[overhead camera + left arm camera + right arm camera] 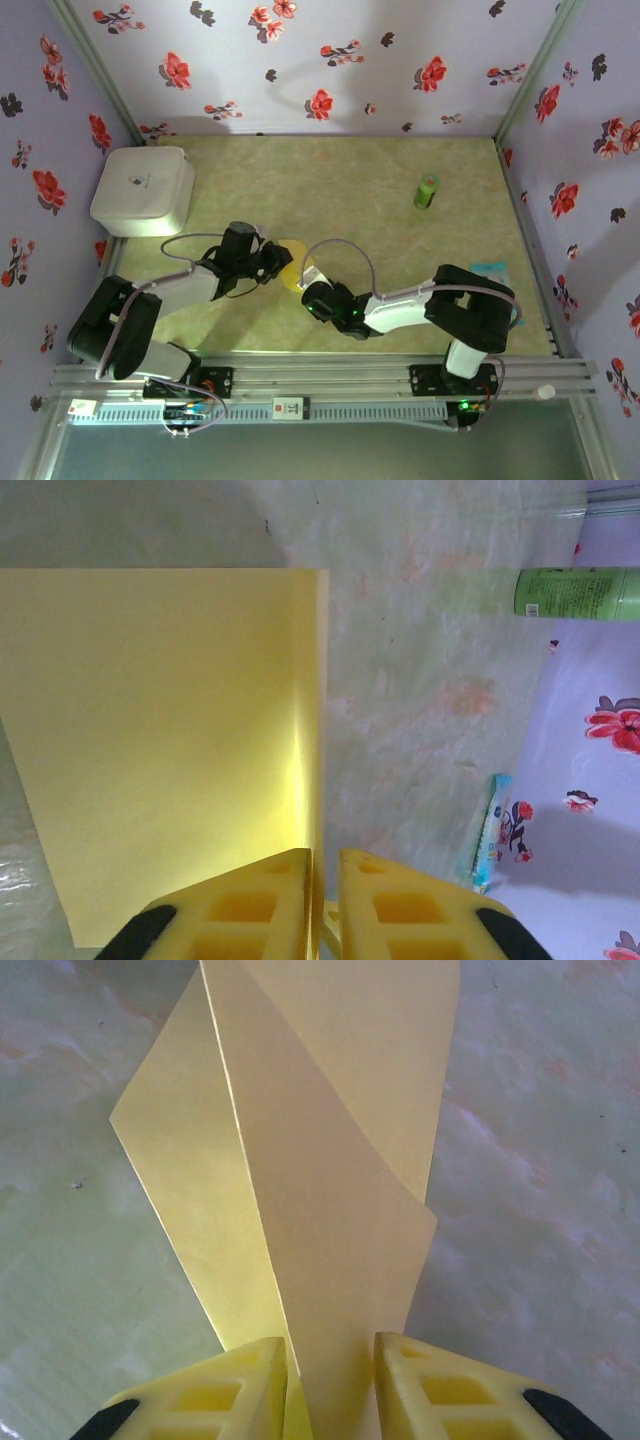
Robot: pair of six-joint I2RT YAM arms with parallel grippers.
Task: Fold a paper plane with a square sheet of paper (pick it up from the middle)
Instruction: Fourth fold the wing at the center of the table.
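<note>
Left gripper [322,905] closing on the paper [160,730] edge, right gripper [330,1385] straddling its fold, grip unclear; paper sits between both, mid-counter [350,180] toward near edge.

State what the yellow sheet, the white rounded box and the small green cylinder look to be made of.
Thin bright yellow sheet: paper, matt with a faint sheen; it holds sharp creases. White rounded box: probably moulded plastic, smooth, with soft corners and a small printed mark. Small green cylinder: perhaps plastic with a printed label wrap; the look leaves it open.
</note>
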